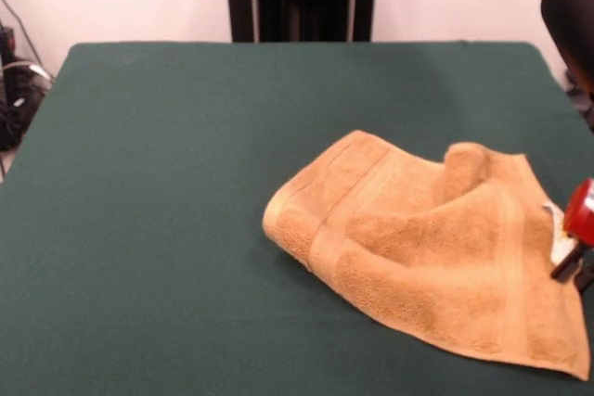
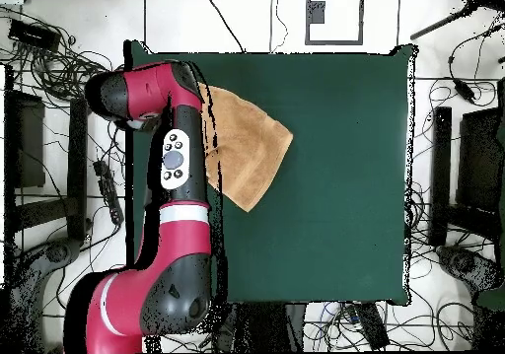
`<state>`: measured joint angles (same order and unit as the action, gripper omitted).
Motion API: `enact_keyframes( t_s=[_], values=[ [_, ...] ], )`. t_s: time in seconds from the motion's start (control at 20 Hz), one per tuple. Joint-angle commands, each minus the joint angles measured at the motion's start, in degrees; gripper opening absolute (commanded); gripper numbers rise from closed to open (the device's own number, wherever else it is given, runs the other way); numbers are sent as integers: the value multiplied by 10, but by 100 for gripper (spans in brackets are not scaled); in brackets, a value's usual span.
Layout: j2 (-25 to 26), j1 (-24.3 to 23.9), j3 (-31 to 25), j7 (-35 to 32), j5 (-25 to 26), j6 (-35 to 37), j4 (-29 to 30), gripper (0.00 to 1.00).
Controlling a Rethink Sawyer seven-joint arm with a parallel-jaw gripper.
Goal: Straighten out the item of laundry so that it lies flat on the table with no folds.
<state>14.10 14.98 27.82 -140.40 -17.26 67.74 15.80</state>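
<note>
Looking across the broad tabletop (image 1: 167,229) covered in dark green felt-like cloth, the left and middle stretch of it lies bare, and the small orange-tan terry hand towel (image 1: 436,248) sits well over toward the right, close to that edge and toward the near side. Its left end is doubled under into a rounded, rolled fold, with a woven stripe band running across just inside it; further right a soft hump of cloth stands up near the far edge, and a second stripe band runs down toward the near right corner, which lies flatter. At the towel's right edge a small white tag (image 1: 560,246) shows, and just beside it is the robot's red and black hand (image 1: 577,246), down at cloth level at the very edge of what I can see; whether its fingers are apart, together or pinched on the cloth I cannot tell from here. From above, the red and black arm (image 2: 182,173) reaches along the side of the tabletop and covers that side of the towel, so the grip stays hidden there too. My reading is that the straightening is only partly done: the step in hand looks like work on the right edge by the tag. The next move would call for drawing the towel rightward by its right edge, then pressing down the hump
</note>
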Motion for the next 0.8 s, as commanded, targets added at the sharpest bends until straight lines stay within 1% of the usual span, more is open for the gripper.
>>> enact_keyframes(
  t_s=[0.05,0.5,0.8],
  values=[
    [16,19,-58,-144,-58,63,40,0],
    [9,26,-62,-167,-103,73,54,0],
    [20,23,-49,-168,-127,85,42,0]
  ],
)
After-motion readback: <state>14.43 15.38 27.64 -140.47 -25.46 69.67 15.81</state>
